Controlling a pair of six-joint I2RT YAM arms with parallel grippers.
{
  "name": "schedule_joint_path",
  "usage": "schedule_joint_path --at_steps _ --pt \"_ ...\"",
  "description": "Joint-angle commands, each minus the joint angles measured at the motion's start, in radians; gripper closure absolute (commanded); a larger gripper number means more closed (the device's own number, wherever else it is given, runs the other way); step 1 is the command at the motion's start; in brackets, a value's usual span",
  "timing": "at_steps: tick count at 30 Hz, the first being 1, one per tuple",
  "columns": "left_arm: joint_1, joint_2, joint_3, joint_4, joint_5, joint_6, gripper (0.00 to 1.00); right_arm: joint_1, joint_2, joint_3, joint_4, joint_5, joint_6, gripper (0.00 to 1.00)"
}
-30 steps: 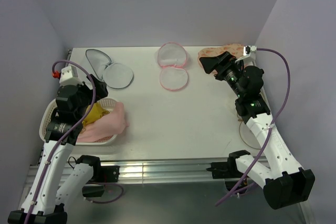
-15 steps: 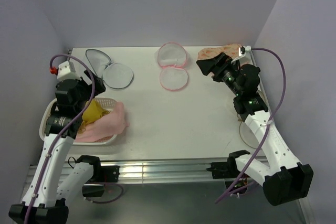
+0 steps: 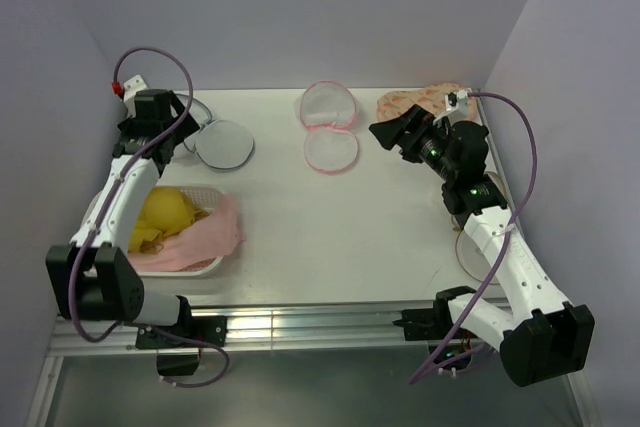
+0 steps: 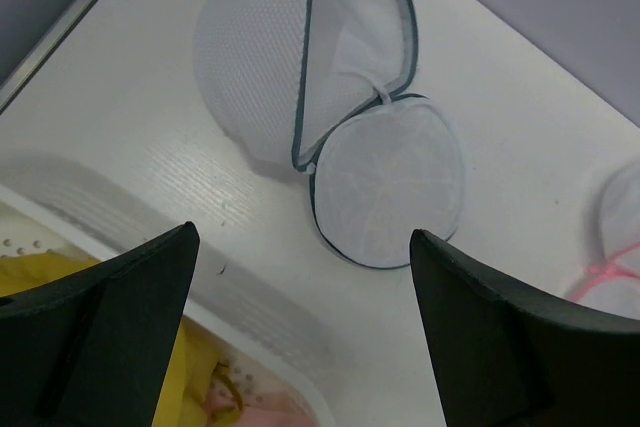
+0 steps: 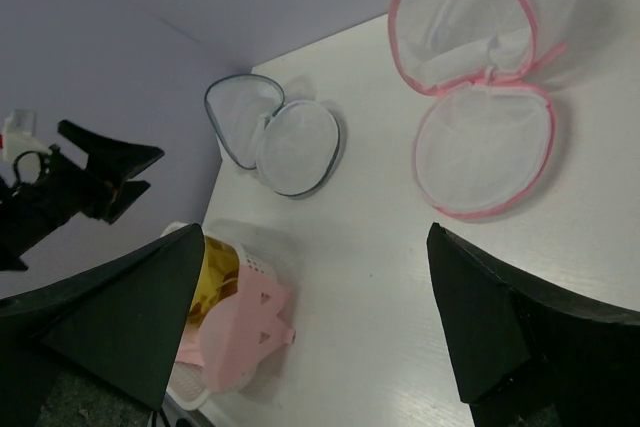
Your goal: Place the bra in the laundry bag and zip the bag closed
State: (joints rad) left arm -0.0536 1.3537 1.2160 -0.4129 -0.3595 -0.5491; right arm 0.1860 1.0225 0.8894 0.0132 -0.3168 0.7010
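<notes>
At the far-left corner of the counter sat the laundry bag (image 4: 385, 182), unzipped and empty. One dome lay flat, the other was tipped up on its hinge behind it. Its long axis ran on a diagonal from that corner in toward the middle of the counter.

The left gripper (image 4: 302, 237) hung right over it, jaws spread wide and holding nothing, with the bag just ahead of the fingertips. So the left arm was clearly the nearer one. The right gripper (image 5: 305, 242) was also wide and empty, over by the far-right corner and well apart from the bag.

Compared with a second earlier, the left arm had swung off the basket (image 3: 200, 267) at the near-left edge and up to the bag's corner. The right gripper had only drifted a bit toward the middle.

Nothing had gone into the bag yet. Honestly couldn't tell which piece was the bra: the yellow one (image 3: 165, 212) in the basket or the peach padded piece (image 3: 410, 99) at the far-right corner. The pink-rimmed bag (image 3: 330, 127) at the far edge wasn't the target.
</notes>
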Motion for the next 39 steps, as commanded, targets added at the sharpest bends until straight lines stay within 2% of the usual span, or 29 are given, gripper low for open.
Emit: schedule_joint_path --at_steps 1,8,15,19,27,39 --pt "0.009 0.079 0.069 0.022 -0.052 -0.041 0.08 -0.005 -0.027 0.013 -0.027 -0.034 -0.023 0.0" --pt "0.011 0.065 0.005 -0.009 -0.079 -0.116 0.09 0.007 -0.03 -0.023 -0.018 -0.097 -0.032 0.0" --pt "0.011 -0.155 -0.203 -0.078 -0.163 -0.212 0.08 0.061 0.059 -0.009 -0.042 -0.071 -0.067 0.0" --pt "0.011 -0.203 -0.298 -0.11 -0.184 -0.258 0.07 0.084 0.091 -0.02 -0.019 -0.081 -0.055 0.0" --pt "0.011 -0.18 -0.378 -0.067 -0.118 -0.296 0.09 0.105 0.106 -0.023 -0.018 -0.087 -0.051 0.0" --pt "0.0 -0.14 -0.418 -0.076 -0.125 -0.337 0.12 0.104 0.125 -0.026 -0.018 -0.11 -0.034 0.0"
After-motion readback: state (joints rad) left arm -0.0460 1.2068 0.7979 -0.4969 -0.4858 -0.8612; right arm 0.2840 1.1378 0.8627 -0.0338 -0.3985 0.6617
